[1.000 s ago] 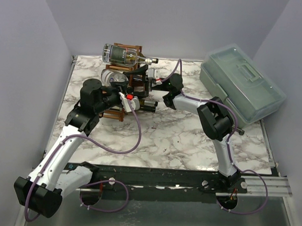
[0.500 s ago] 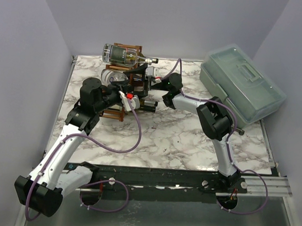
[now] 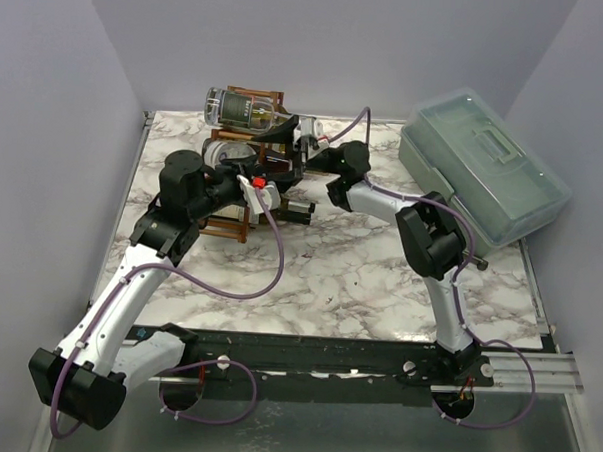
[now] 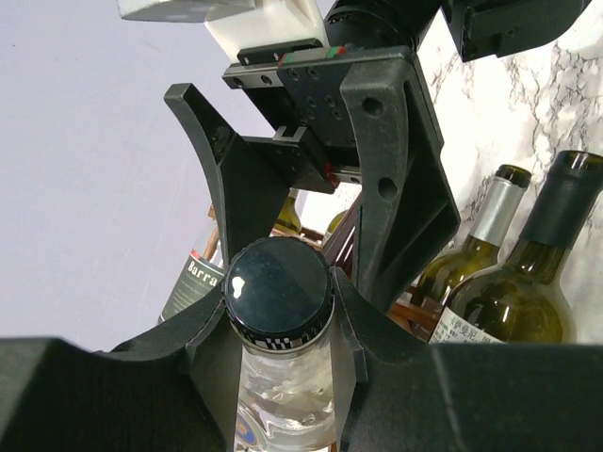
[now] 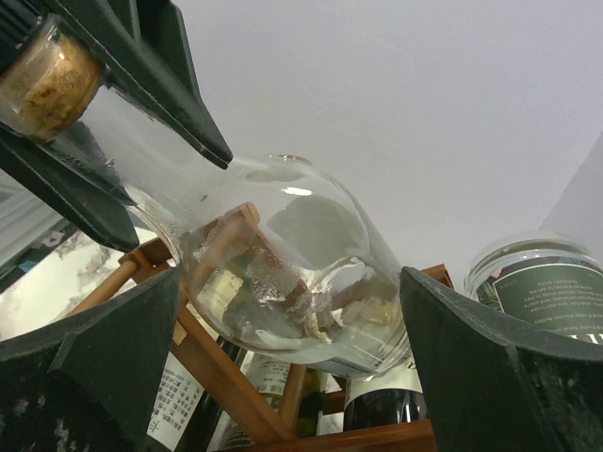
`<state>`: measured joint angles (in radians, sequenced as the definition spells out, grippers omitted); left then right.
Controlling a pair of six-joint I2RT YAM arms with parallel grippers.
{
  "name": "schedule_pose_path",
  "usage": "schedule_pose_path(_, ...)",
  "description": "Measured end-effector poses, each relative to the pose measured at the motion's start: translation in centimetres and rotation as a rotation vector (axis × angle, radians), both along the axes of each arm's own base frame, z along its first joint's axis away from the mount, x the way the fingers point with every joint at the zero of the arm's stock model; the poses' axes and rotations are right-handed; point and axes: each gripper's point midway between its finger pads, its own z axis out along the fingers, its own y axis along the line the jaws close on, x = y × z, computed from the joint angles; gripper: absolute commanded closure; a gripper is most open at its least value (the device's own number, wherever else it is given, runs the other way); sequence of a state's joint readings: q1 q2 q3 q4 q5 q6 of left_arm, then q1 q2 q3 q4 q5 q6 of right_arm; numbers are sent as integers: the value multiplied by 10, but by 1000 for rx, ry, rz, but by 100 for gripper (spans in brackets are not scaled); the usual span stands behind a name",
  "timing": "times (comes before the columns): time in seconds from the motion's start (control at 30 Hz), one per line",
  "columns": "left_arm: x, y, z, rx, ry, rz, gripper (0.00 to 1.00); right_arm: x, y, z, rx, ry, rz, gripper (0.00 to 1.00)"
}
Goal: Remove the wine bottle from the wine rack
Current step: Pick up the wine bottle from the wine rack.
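Observation:
The reddish-brown wine rack point(image 3: 228, 227) stands at the table's back left and also shows in the right wrist view point(image 5: 226, 381). A clear glass bottle point(image 3: 225, 153) lies in it, neck towards the arms. My left gripper point(image 3: 274, 175) is shut on this bottle's neck just below its black cap point(image 4: 280, 292). My right gripper point(image 3: 291, 137) is open right next to the left one. Its fingers point(image 5: 104, 348) stand wide on either side of the clear bottle's body point(image 5: 292, 264) without touching it. In the left wrist view the right gripper point(image 4: 311, 235) shows close to the cap.
A green-labelled bottle point(image 3: 237, 108) lies on top of the rack. Dark green bottles point(image 4: 528, 301) fill lower cells. A translucent plastic toolbox point(image 3: 484, 169) sits at the back right. Grey walls close in behind and to the left.
My right gripper has moved up and back towards the rack's top and now covers the top bottle's neck. My left gripper has shifted slightly back with the clear bottle's neck.

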<state>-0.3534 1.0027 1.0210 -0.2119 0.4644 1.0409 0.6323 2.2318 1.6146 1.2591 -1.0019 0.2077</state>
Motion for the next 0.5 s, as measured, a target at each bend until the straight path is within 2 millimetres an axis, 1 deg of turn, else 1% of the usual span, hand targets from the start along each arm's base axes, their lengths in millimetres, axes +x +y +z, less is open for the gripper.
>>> schedule_pose_path(0.4, 11, 3, 13, -89, 29, 68, 100, 3, -14, 12, -27, 42, 15, 0)
schedule_pose_path(0.5, 14, 7, 18, -123, 37, 90, 100, 4, -16, 15, -35, 47, 15, 0)
